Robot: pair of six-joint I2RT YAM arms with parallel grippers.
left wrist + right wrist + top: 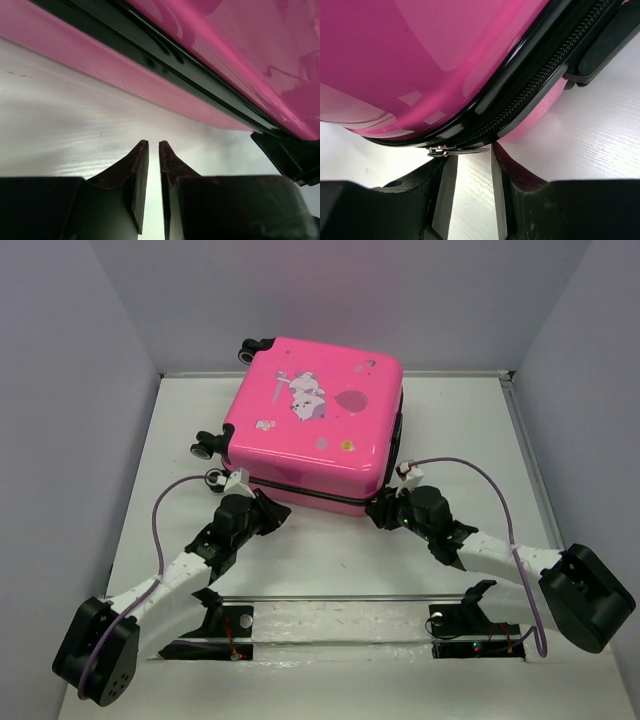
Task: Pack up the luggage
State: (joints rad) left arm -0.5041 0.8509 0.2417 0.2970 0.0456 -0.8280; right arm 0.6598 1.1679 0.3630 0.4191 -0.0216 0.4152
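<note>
Luggage [315, 425] lies flat and closed on table [330, 560], just ahead of both jaws; hot-pink hard shell w/ cartoon animal + balloon print, black zip trim round the seam, small black wheels [207, 447] ahead-left of left jaws; left jaws nearly together, thin slit, nothing betw. them; right jaws slightly apart, metal zip pull [457, 150] across their mouth, not clamped.
</note>
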